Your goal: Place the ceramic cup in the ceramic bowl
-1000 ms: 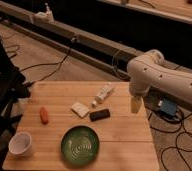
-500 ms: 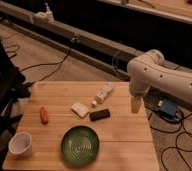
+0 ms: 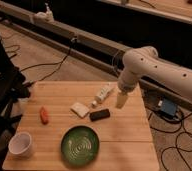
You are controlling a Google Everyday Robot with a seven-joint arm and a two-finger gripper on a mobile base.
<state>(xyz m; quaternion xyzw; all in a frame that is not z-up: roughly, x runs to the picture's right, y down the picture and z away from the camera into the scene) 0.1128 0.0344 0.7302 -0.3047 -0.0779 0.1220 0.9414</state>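
Gripper: the gripper [image 3: 120,100] is hanging down off the white arm [image 3: 159,67], over the far right part of the wooden table [image 3: 134,137], close to the right edge. Honestly can't tell if it's open or closed from here.

Ceramic cup: the ceramic cup [image 3: 21,145] is sitting upright at the near left corner of the table, all on its own, mouth facing up. Nothing is touching it.

Cup vs gripper: they're pretty much sitting at opposite ends. The cup is down at the near left corner and the gripper is hovering at the far right, so they're well apart, with the whole spread of other stuff lying between them.

Ceramic bowl: the ceramic bowl [image 3: 80,145] is resting near the front edge around the middle, right of the cup with a gap of bare wood between them. It's showing its swirl rings inside and nothing is lying in it.

Other stuff: an orange object [image 3: 44,115] is lying left of centre, beyond the cup. A flat white packet [image 3: 80,109] and a small black object [image 3: 99,114] are lying side by side in the middle, beyond the bowl. A white tube-like thing [image 3: 103,93] is lying just beyond those, a little left of the gripper.

Floor: cables [image 3: 54,62] are trailing across the floor behind the table.
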